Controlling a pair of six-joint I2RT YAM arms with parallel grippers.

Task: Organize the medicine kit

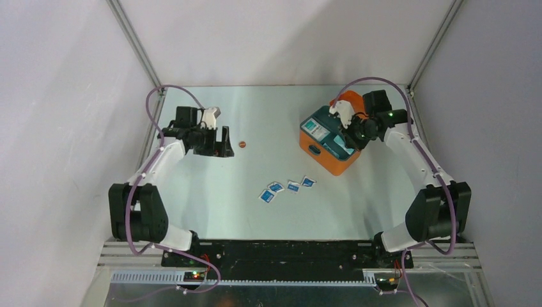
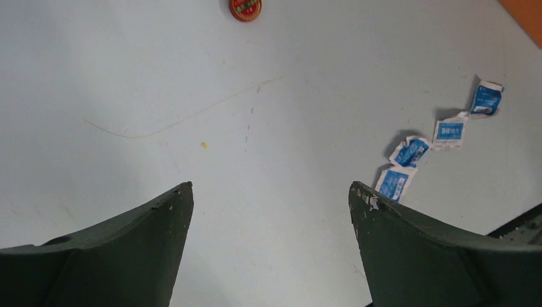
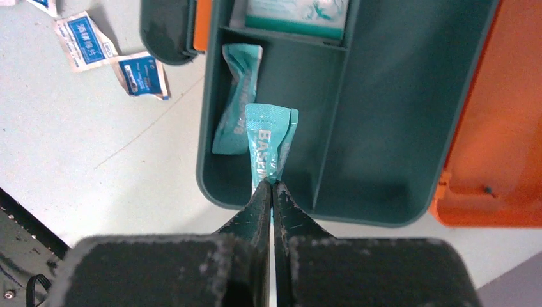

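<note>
The medicine kit (image 1: 321,154), an orange case with its lid (image 3: 505,121) swung open, stands at the back right; its dark teal divided tray (image 3: 377,96) shows in the right wrist view. My right gripper (image 3: 272,184) is shut on a teal sachet (image 3: 268,137), which hangs over the tray's left compartment. A second teal sachet (image 3: 233,96) lies in that compartment, and a white-teal box (image 3: 297,13) fills the one behind. My left gripper (image 2: 268,192) stands open and empty above bare table at the left, its fingers (image 1: 225,139) far from the kit.
Several blue-white sachets (image 1: 286,188) lie scattered mid-table, seen too in the left wrist view as sachets (image 2: 434,144) to the right of the fingers. A small red round tin (image 1: 242,144) sits just right of the left gripper. Walls close in the table's back and sides.
</note>
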